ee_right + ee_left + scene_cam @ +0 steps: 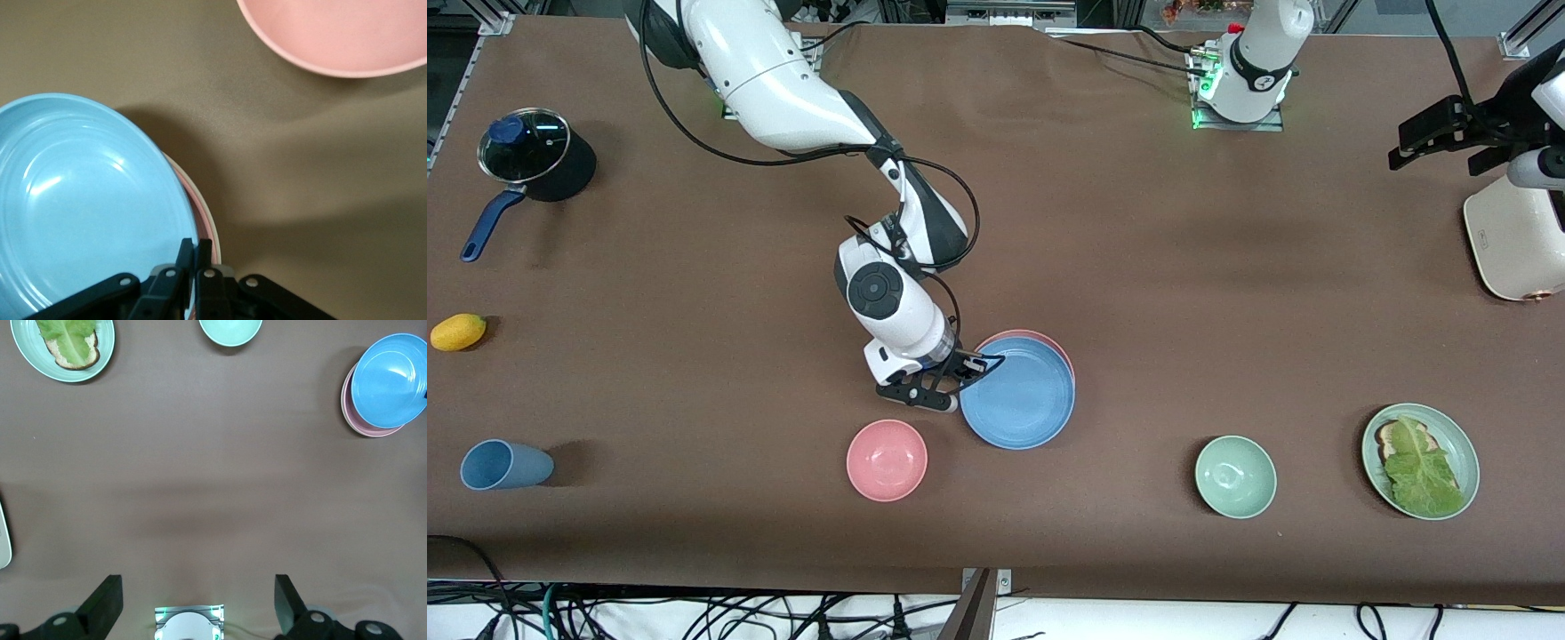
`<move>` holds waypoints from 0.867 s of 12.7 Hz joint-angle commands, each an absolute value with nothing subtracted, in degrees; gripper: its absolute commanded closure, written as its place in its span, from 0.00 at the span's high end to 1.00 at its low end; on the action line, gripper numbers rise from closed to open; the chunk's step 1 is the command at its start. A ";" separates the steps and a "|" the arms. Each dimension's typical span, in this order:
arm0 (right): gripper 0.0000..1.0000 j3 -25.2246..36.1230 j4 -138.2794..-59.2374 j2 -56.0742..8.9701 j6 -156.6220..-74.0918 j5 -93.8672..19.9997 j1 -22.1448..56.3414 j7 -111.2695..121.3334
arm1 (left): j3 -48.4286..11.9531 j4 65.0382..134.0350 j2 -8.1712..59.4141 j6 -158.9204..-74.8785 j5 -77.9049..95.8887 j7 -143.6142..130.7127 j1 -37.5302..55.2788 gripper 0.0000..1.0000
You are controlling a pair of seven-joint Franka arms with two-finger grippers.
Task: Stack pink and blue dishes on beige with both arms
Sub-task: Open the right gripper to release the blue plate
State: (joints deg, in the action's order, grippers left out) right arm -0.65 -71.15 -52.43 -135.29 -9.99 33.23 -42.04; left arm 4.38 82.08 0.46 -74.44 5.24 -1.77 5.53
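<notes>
- Near the middle of the table (1138, 267), our right hand (969, 366) is pinched shut on the rim of the blue plate (1018, 393), which sits offset over the pink plate (1040, 339); a beige plate's (212, 230) edge peeks beneath.
- We judge the blue plate needs sliding farther from the front camera until its rim matches the pink one, kept level, then released gently.
- Our left hand (197, 603) waits spread open above its base, holding nothing.
</notes>
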 commanded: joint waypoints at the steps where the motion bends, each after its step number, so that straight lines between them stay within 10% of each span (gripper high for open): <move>1: 0.02 -0.35 -69.35 -53.00 -131.86 -10.99 33.40 -42.63 | 4.48 84.20 -0.36 -75.94 3.43 -0.88 5.63 1.00; 6: 0.05 -0.35 -69.35 -52.56 -128.67 -10.90 33.66 -45.88 | 4.39 82.62 2.37 -76.20 3.51 -0.88 5.71 1.00; 8: 0.30 -0.26 -68.91 -52.30 -126.58 -10.55 33.05 -45.36 | 4.39 82.44 3.33 -76.20 3.34 -0.88 5.89 1.00; 11: 1.00 0.52 -68.64 -50.37 -123.40 -10.02 32.26 -43.34 | 4.48 82.44 4.56 -76.03 3.34 -0.97 5.28 1.00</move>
State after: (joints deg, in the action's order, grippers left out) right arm 0.25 -69.40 -51.99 -125.88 -10.23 33.08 -44.59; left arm 4.51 82.98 3.53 -75.93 5.22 -1.77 5.50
